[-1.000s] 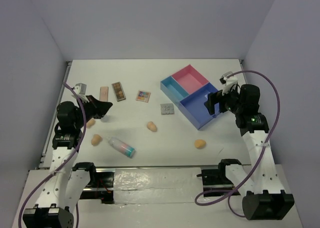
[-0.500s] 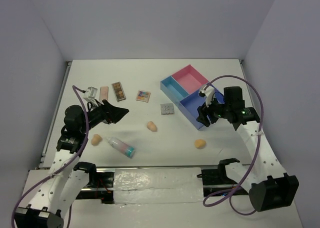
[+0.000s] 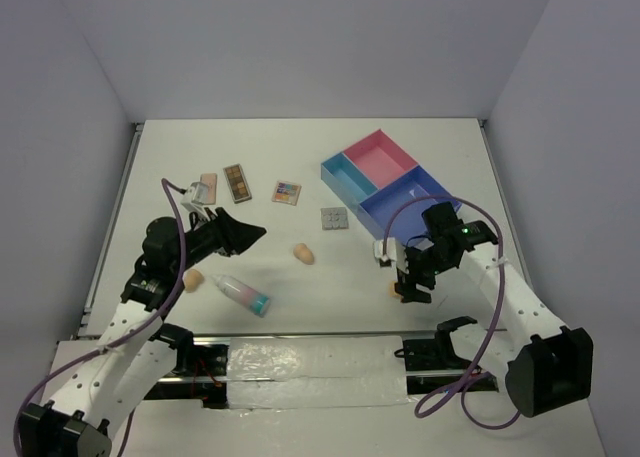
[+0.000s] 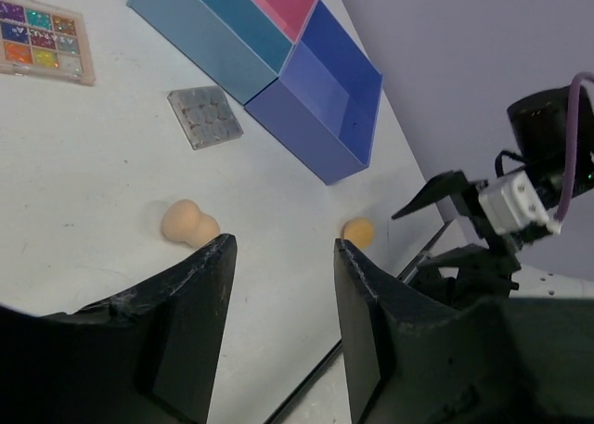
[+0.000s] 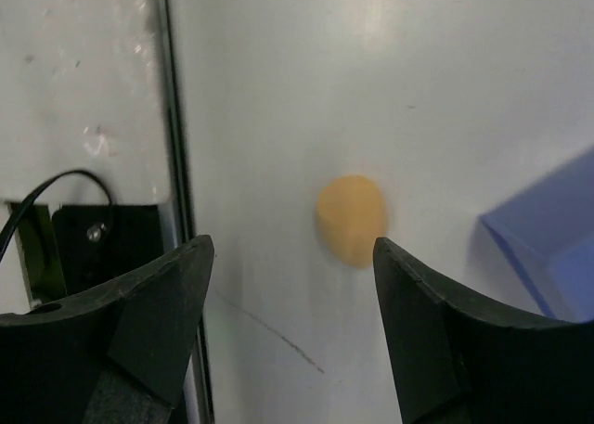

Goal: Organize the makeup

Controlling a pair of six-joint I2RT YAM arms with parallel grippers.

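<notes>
My left gripper (image 3: 255, 232) hangs open and empty above the table's left half, pointing at a tan sponge (image 3: 303, 253) in the middle (image 4: 188, 224). My right gripper (image 3: 405, 277) is open, low over a second sponge (image 5: 351, 219) near the front edge; that sponge lies just ahead of its jaws, untouched. A third sponge (image 3: 193, 277) and a teal-capped tube (image 3: 243, 294) lie at the front left. Peach (image 3: 208, 186), brown (image 3: 237, 182), multicoloured (image 3: 287, 192) and grey (image 3: 334, 219) palettes lie further back.
The pink-and-blue tray (image 3: 385, 185) stands at the back right, its dark blue corner (image 5: 557, 229) close to my right gripper. The table's front rail (image 5: 176, 164) runs close to the right jaws. Grey walls close in the table.
The left gripper has opened and swung right toward the middle. The right arm has come away from the tray and dropped to the sponge by the front edge.
</notes>
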